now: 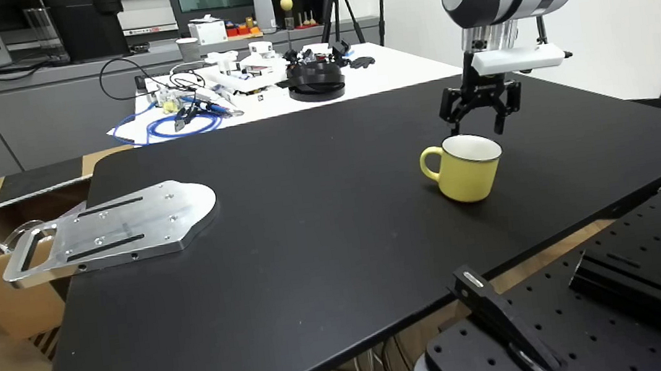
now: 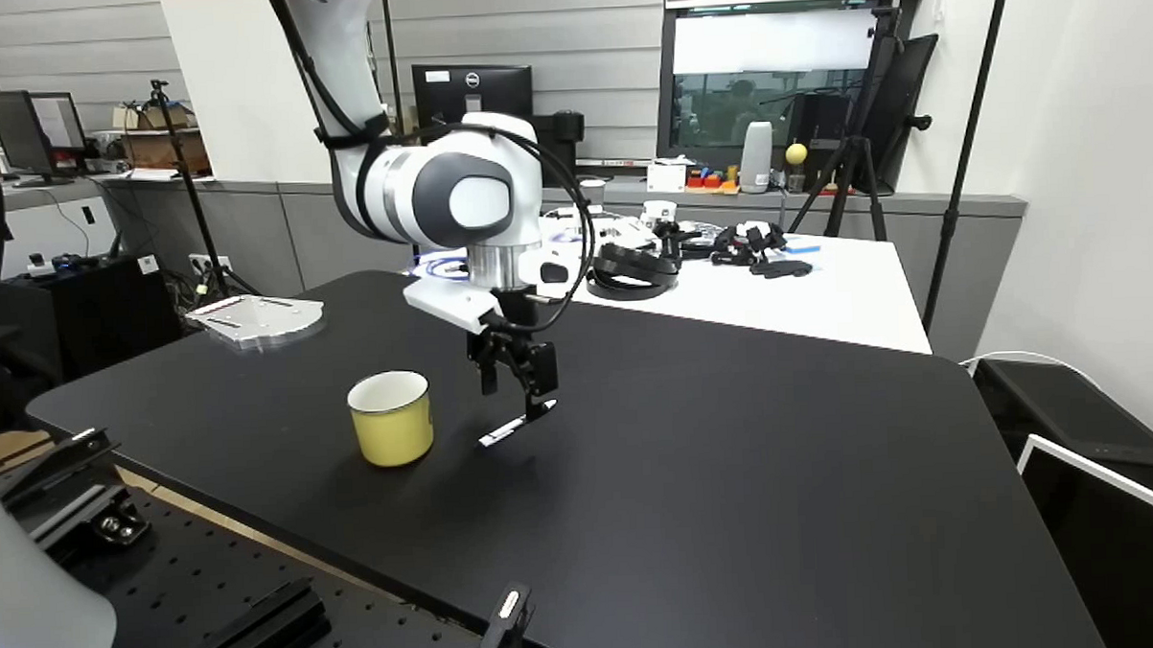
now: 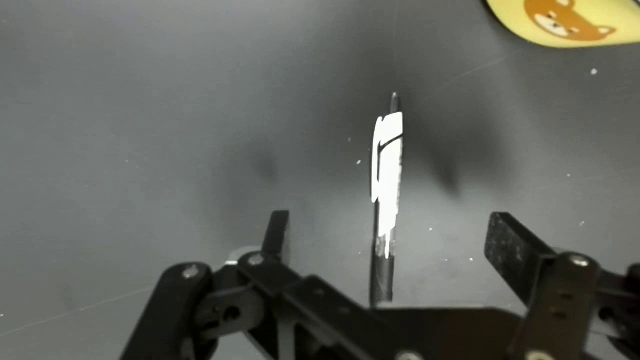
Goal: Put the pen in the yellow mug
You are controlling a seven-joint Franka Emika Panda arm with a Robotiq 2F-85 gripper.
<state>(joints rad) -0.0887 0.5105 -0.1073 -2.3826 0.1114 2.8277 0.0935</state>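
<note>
The pale-yellow mug point(image 1: 468, 177) stands upright on the black table, its loop handle out to one side; it also shows in an exterior view point(image 2: 393, 434), and a dog-decorated part of it is at the top right of the wrist view point(image 3: 620, 25). The white and black pen point(image 2: 503, 430) lies on the table beside the mug. In the wrist view the pen point(image 3: 390, 170) runs lengthwise between the fingers. My gripper point(image 3: 390, 217) is open above the pen, one finger on each side, with nothing held. The gripper also shows in both exterior views point(image 1: 477, 128) point(image 2: 514, 395).
A flat metal plate with a handle point(image 1: 129, 224) lies near a table edge, above a cardboard box point(image 1: 14, 302). A white table point(image 2: 825, 296) with cables and parts adjoins the black table point(image 2: 736, 491). A perforated black base plate point(image 1: 639, 275) is at the front.
</note>
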